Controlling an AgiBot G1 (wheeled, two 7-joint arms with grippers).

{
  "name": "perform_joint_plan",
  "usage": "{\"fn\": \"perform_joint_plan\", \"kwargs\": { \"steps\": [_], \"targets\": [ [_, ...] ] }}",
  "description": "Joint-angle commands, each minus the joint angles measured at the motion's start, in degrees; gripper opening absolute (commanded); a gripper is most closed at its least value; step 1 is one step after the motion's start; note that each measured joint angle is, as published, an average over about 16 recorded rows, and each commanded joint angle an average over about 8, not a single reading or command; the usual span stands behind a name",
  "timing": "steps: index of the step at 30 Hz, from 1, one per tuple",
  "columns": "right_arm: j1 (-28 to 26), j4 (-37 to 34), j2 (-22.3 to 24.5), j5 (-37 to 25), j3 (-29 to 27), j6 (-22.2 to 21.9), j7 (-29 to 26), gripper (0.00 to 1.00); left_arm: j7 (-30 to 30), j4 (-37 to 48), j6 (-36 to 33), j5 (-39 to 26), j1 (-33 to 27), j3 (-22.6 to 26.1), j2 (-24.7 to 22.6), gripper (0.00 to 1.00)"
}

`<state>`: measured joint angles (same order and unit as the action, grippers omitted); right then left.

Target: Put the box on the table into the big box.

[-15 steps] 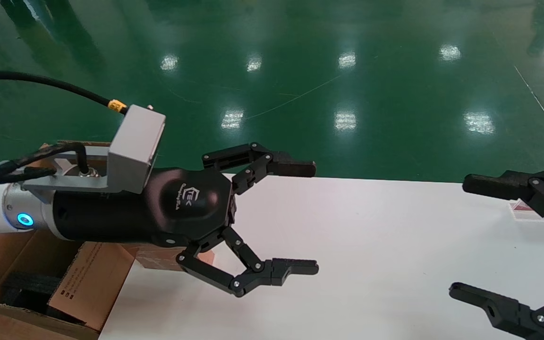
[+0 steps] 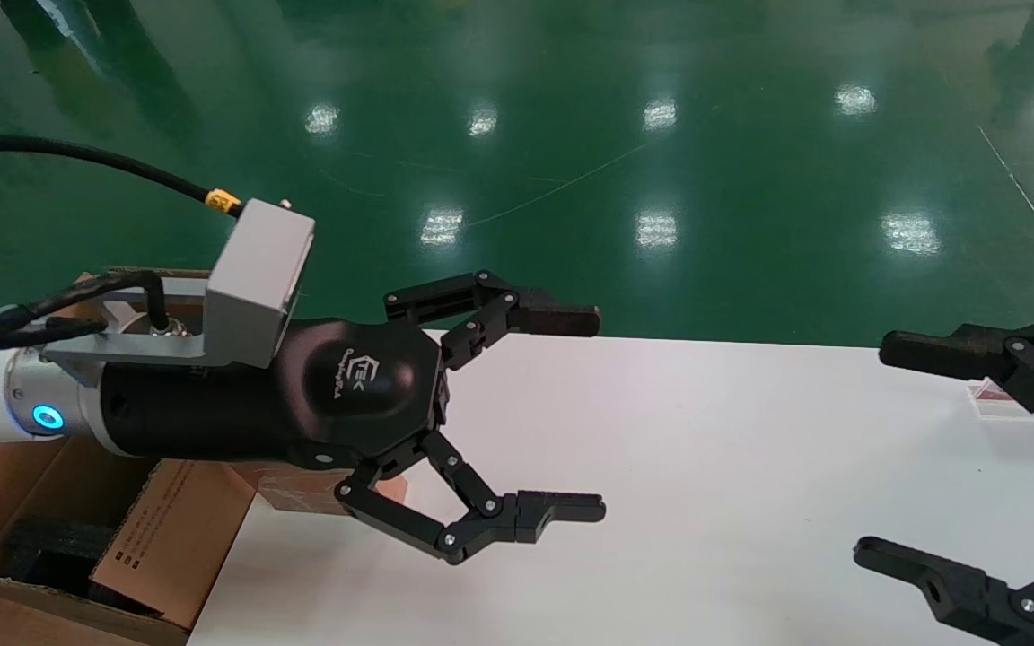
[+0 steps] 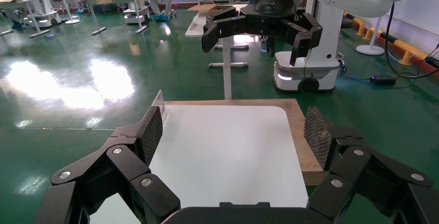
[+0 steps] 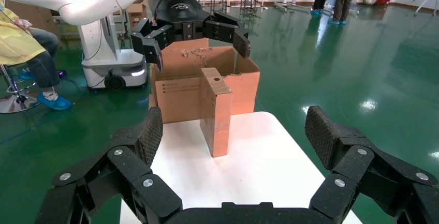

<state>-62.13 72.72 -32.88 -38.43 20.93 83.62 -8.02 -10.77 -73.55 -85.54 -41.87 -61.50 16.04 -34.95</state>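
Observation:
The small brown box (image 4: pixel 216 113) stands on end on the white table (image 4: pixel 259 162), with a round hole in its top face. In the head view only a corner of the box (image 2: pixel 302 491) shows under my left gripper (image 2: pixel 600 413), which is open and empty, above the table's left end. The big box (image 2: pixel 167 538) stands open off the table's left end, with black foam (image 2: pixel 41 547) inside. In the right wrist view the big box (image 4: pixel 178 97) is just behind the small one. My right gripper (image 2: pixel 871 447) is open and empty over the table's right end.
A small red-and-white card in a clear stand (image 2: pixel 993 399) is at the table's far right edge. A wooden board (image 3: pixel 300 131) juts out beyond the table's right end. Green floor surrounds the table, with people and other tables far off.

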Motion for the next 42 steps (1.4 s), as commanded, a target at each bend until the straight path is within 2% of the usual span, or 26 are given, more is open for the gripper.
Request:
{"fn": "perform_joint_plan", "kwargs": {
  "steps": [1, 24, 42],
  "targets": [
    [0.0, 0.0, 0.0, 0.0, 0.0, 0.0, 0.0, 1.0, 0.0, 0.0, 0.0, 0.0, 0.0, 0.0, 0.0, 1.0],
    [-0.01, -0.02, 0.0, 0.0, 0.01, 0.01, 0.01, 1.0, 0.69, 0.22, -0.65, -0.19, -0.17, 0.12, -0.06, 1.0],
    [-0.02, -0.02, 0.0, 0.01, 0.02, 0.01, 0.01, 1.0, 2.54, 0.18, 3.24, -12.74, -1.0, 2.93, 2.62, 1.0]
  ]
}}
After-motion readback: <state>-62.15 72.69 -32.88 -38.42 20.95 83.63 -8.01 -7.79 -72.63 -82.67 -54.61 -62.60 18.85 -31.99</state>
